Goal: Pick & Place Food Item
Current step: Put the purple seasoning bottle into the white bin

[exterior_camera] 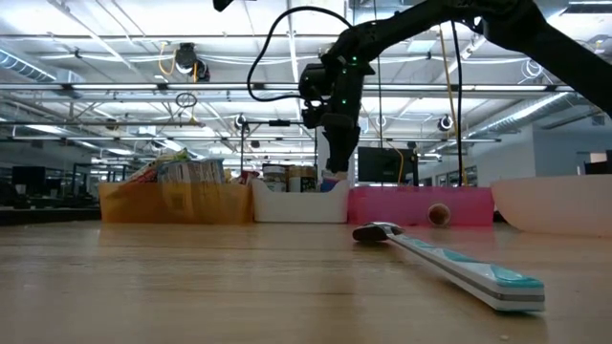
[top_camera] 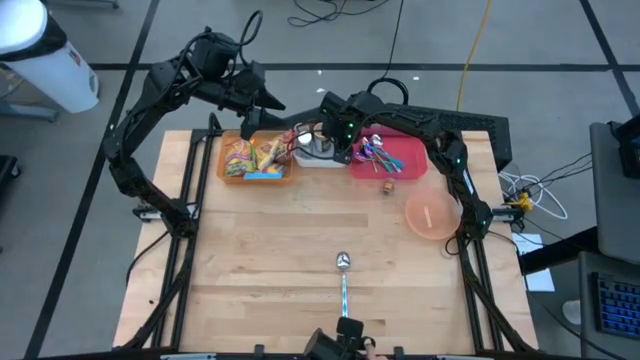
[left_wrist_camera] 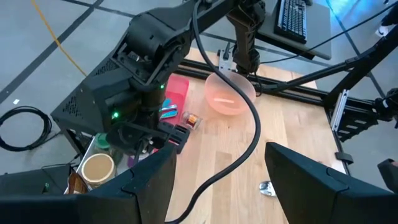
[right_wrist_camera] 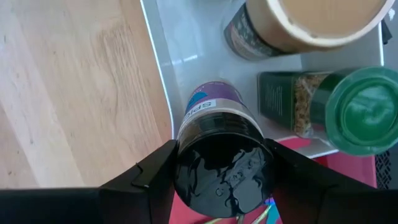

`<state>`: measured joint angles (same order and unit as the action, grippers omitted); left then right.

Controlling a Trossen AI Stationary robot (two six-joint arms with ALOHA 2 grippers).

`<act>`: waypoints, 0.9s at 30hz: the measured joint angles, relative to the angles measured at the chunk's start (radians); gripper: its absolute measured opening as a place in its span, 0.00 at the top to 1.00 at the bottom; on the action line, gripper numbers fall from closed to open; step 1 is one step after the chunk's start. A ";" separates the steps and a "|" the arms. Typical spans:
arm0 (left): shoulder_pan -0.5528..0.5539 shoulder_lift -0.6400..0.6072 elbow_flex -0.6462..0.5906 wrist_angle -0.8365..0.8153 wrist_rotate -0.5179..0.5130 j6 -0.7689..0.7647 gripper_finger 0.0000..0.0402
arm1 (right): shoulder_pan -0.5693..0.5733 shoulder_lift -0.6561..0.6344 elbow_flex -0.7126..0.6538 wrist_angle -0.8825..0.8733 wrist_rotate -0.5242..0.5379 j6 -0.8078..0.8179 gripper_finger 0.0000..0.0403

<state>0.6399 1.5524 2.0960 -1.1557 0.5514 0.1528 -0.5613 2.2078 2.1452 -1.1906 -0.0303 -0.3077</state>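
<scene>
A spice jar [right_wrist_camera: 214, 143] with a black lid and a purple label sits between the fingers of my right gripper [right_wrist_camera: 221, 180], which is shut on it over the white bin [top_camera: 318, 155] at the table's far middle. In the low view my right gripper [exterior_camera: 333, 164] hangs just above the bin's rim. Two more jars stand in the bin, one with a tan lid [right_wrist_camera: 311, 25] and one with a green lid [right_wrist_camera: 360, 112]. My left gripper [left_wrist_camera: 221, 186] is open, holds nothing, and stays raised over the far left near the orange bin [top_camera: 256, 160]. My right gripper pinches the jar's black lid [right_wrist_camera: 180, 180] between its two fingers, one on each side of the lid's rim. The fingers come from above, pointing steeply down. The jar hangs upright below them inside the white bin; whether its base rests on the bin's floor I cannot tell.
The orange bin holds snack packets. A pink tray [top_camera: 390, 155] with utensils stands right of the white bin, with a small brown item [top_camera: 388, 187] in front of it. A pink bowl [top_camera: 432, 215] sits at the right. A long-handled utensil [top_camera: 344, 280] lies near the front edge.
</scene>
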 joint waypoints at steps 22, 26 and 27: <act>0.000 0.000 0.000 0.000 0.000 0.002 0.38 | 0.000 0.000 0.000 0.002 -0.018 0.011 0.40; 0.000 0.000 0.000 0.000 0.000 0.002 0.38 | 0.000 0.000 0.000 0.002 -0.018 0.012 0.37; 0.000 0.000 0.000 0.000 0.000 0.002 0.38 | 0.000 0.000 0.000 0.002 -0.018 0.012 0.36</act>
<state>0.6399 1.5520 2.0960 -1.1557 0.5514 0.1543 -0.5610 2.2074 2.1452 -1.1885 -0.0479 -0.2958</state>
